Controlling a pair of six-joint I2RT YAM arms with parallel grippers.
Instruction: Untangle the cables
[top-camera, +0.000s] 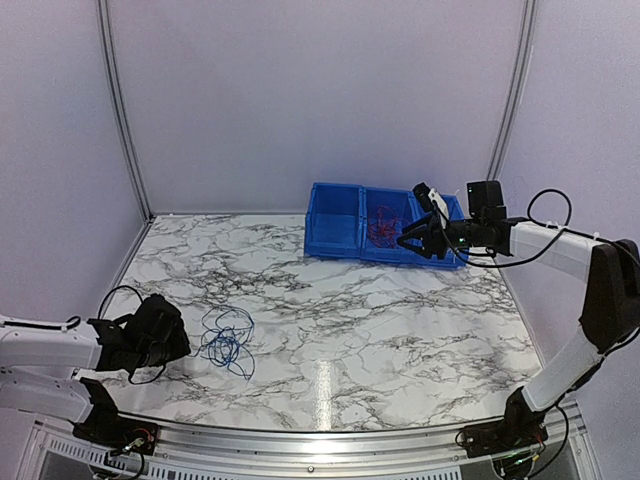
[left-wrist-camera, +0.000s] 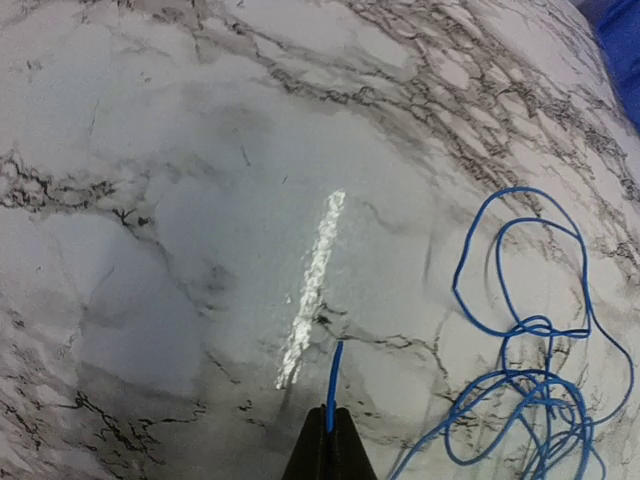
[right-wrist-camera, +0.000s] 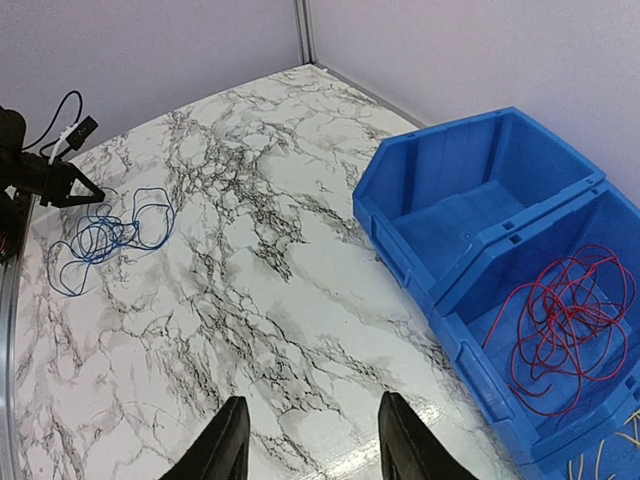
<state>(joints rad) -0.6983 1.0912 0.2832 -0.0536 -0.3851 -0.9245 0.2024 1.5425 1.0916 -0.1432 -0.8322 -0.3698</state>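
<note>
1. The marbled worktop (top-camera: 400, 330) spreads wide, with a row of blue bins (top-camera: 335, 240) at its far right.
2. The right arm (top-camera: 560, 250) reaches out level towards the bins. The right hand (right-wrist-camera: 314, 445) hangs half open at their right end, with nothing between its fingers.
3. The left arm (top-camera: 40, 345) lies low at the near left. The left hand (left-wrist-camera: 328, 440) is pinched tight on one end of the blue cable (top-camera: 225, 345).
4. The blue cable lies in loose loops on the worktop, just beside that hand.
5. The red cable (top-camera: 382, 228) sits coiled in the second bin from the left.

Pale lilac walls (top-camera: 320, 100), marble tabletop (top-camera: 400, 330)

Blue cable (left-wrist-camera: 530, 326) clipped at bottom edge
</note>
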